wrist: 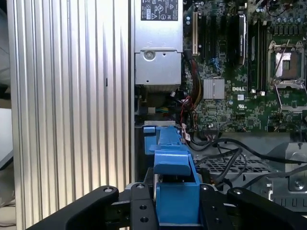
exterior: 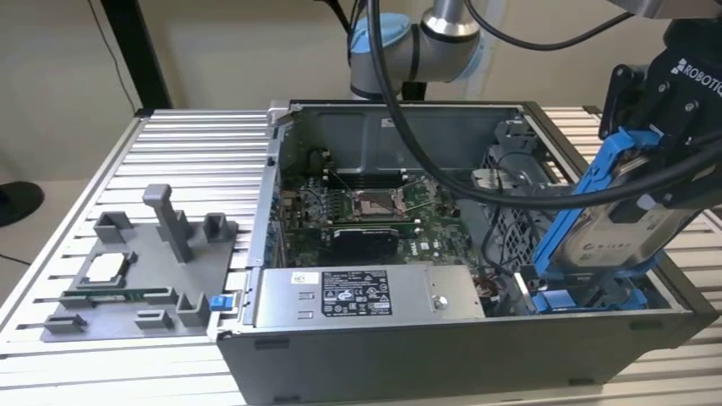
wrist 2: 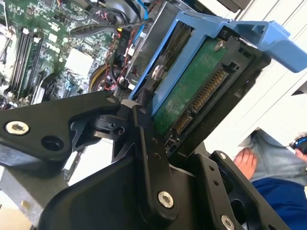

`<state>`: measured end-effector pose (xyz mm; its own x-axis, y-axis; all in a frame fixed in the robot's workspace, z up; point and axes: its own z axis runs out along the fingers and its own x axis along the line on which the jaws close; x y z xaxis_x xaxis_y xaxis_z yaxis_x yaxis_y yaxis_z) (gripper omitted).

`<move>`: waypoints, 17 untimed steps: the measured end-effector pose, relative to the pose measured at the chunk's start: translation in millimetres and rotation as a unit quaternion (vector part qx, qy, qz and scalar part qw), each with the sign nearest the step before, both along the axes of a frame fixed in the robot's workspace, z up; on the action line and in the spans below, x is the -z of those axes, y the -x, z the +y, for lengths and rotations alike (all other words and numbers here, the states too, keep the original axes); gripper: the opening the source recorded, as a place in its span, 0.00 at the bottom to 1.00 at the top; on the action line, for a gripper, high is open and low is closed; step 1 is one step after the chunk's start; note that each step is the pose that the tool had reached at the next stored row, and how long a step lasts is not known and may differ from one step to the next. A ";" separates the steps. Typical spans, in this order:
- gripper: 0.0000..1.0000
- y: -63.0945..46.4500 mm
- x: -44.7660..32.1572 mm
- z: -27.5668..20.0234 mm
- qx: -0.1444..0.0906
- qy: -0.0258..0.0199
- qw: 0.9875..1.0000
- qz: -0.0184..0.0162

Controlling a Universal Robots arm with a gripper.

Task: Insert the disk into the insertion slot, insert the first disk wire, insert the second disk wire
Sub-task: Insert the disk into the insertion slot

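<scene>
The disk (exterior: 627, 230) sits between the jaws of the gripper (exterior: 657, 179), which are clamped across its two broad faces. One black finger (wrist 2: 145, 125) presses the blue frame side and the other the circuit-board side. The jaws stand apart only by the disk's thickness.

In the second wrist view the disk (wrist 2: 192, 91) shows a green circuit board with a row of connector contacts, edged by the bright blue carrier. In the first wrist view the blue carrier (wrist: 170, 182) rises edge-on between the fingers (wrist: 139, 207). In the exterior view its silver face is tilted, the upper end leaning towards 1 o'clock.

The disk's lower end is down at the blue parts of the insertion slot (exterior: 510, 216), at 3 o'clock from the motherboard (exterior: 361, 211) inside the open case (exterior: 451, 364). I cannot tell whether it is seated. The power-supply box (exterior: 361, 296) lies at 6 o'clock from the motherboard, and a grey fixture (exterior: 147, 279) at 9 o'clock on the ribbed table (exterior: 192, 152).
</scene>
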<state>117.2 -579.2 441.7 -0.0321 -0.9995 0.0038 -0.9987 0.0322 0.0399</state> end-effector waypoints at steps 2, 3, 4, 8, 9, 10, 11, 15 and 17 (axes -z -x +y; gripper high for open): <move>0.00 0.0 0.1 0.0 0.000 0.000 1.000 0.000; 0.00 0.0 0.2 0.0 0.000 0.000 1.000 0.000; 0.00 0.0 0.2 0.0 0.000 0.000 1.000 0.000; 0.00 0.0 0.8 0.0 0.000 0.000 1.000 0.000; 0.00 0.0 1.1 0.0 0.000 0.000 1.000 0.000; 0.00 0.0 1.3 0.0 0.000 0.000 1.000 0.000; 0.00 0.0 1.7 0.0 0.000 0.000 1.000 0.000; 0.00 0.0 3.2 0.0 0.000 0.000 1.000 0.000; 0.00 0.0 4.6 0.0 0.000 0.000 1.000 0.000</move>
<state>117.3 -579.2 437.1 -0.0320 -0.9995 0.0029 -0.9987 0.0321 0.0398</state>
